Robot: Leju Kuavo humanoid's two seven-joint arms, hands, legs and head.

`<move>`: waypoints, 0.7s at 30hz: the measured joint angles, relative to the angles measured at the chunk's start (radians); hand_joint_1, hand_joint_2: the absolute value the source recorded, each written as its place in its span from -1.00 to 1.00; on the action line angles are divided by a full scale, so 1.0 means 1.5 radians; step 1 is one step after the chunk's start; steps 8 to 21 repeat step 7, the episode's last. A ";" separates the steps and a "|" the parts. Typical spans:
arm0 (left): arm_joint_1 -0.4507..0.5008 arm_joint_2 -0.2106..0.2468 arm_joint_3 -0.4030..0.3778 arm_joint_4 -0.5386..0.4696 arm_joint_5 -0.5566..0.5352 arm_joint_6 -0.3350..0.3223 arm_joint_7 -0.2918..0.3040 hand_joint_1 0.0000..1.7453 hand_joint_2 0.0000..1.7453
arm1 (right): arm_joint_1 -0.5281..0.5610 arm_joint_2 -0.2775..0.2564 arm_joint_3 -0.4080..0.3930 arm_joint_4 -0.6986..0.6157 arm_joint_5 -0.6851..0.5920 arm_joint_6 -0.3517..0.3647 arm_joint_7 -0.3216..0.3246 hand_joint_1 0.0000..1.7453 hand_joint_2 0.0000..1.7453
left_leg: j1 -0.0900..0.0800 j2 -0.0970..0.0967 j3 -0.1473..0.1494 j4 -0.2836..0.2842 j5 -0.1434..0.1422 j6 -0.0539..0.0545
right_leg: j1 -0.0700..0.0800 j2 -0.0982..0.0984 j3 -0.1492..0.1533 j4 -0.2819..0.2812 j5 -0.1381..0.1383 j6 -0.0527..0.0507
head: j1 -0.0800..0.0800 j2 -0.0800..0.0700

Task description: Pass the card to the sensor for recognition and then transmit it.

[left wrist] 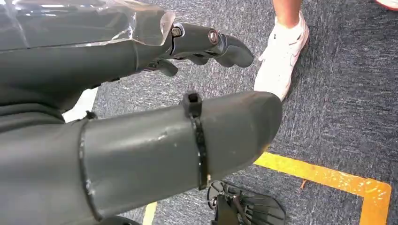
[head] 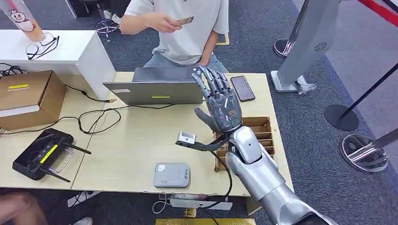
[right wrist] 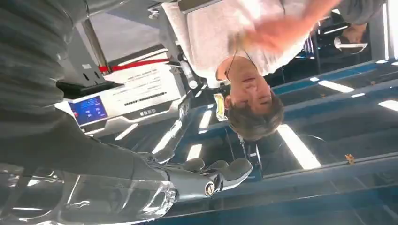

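Two hands are in play here, and neither has anything in it. The right hand (head: pixel 220 105) is raised over the far right part of the table (head: pixel 131 140), fingers stretched out and spread apart, palm turned away from the camera, thumb sticking out to the side. The card (head: pixel 186 20) is well beyond those fingertips, pinched in the hand of a person (head: pixel 187 28) in a pale shirt seated on the far side of the table, so it is clearly apart from the robot hand.

Just beyond the right hand's fingers, a dark phone (head: pixel 242 87) is laid flat, and a grey laptop (head: pixel 157 86) is set a bit to the thumb side. Below the thumb, a small white sensor on a stalk (head: pixel 186 138) is mounted, with a cable running back under the wrist. A flat grey reader box (head: pixel 172 175) is seen nearer the robot, on the thumb side of the forearm. Behind the wrist, a brown cardboard divider tray (head: pixel 260 131) is partly covered by the arm.

The left hand (left wrist: pixel 141 117) is hung down over blue-grey carpet (left wrist: pixel 338 93), thumb and fingers loosely apart with nothing between them. Past its fingertips, a white shoe (left wrist: pixel 281 56) and a strip of yellow floor tape (left wrist: pixel 328 180) are seen.
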 joint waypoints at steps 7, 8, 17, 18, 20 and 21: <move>0.003 0.000 0.000 0.000 0.006 0.000 -0.007 -1.00 -1.00 | 0.022 -0.001 -0.003 -0.036 -0.181 0.096 -0.078 -1.00 -1.00 | 0.000 0.000 0.000 0.000 0.000 0.000 | 0.000 0.000 0.000 0.000 0.000 0.000 | 0.000 0.000; 0.003 0.000 0.000 0.000 0.006 0.000 -0.007 -1.00 -1.00 | 0.022 -0.001 -0.003 -0.036 -0.181 0.096 -0.078 -1.00 -1.00 | 0.000 0.000 0.000 0.000 0.000 0.000 | 0.000 0.000 0.000 0.000 0.000 0.000 | 0.000 0.000; 0.003 0.000 0.000 0.000 0.006 0.000 -0.007 -1.00 -1.00 | 0.022 -0.001 -0.003 -0.036 -0.181 0.096 -0.078 -1.00 -1.00 | 0.000 0.000 0.000 0.000 0.000 0.000 | 0.000 0.000 0.000 0.000 0.000 0.000 | 0.000 0.000; 0.003 0.000 0.000 0.000 0.006 0.000 -0.007 -1.00 -1.00 | 0.022 -0.001 -0.003 -0.036 -0.181 0.096 -0.078 -1.00 -1.00 | 0.000 0.000 0.000 0.000 0.000 0.000 | 0.000 0.000 0.000 0.000 0.000 0.000 | 0.000 0.000; 0.003 0.000 0.000 0.000 0.006 0.000 -0.007 -1.00 -1.00 | 0.022 -0.001 -0.003 -0.036 -0.181 0.096 -0.078 -1.00 -1.00 | 0.000 0.000 0.000 0.000 0.000 0.000 | 0.000 0.000 0.000 0.000 0.000 0.000 | 0.000 0.000; 0.003 0.000 0.000 0.000 0.006 0.000 -0.007 -1.00 -1.00 | 0.022 -0.001 -0.003 -0.036 -0.181 0.096 -0.078 -1.00 -1.00 | 0.000 0.000 0.000 0.000 0.000 0.000 | 0.000 0.000 0.000 0.000 0.000 0.000 | 0.000 0.000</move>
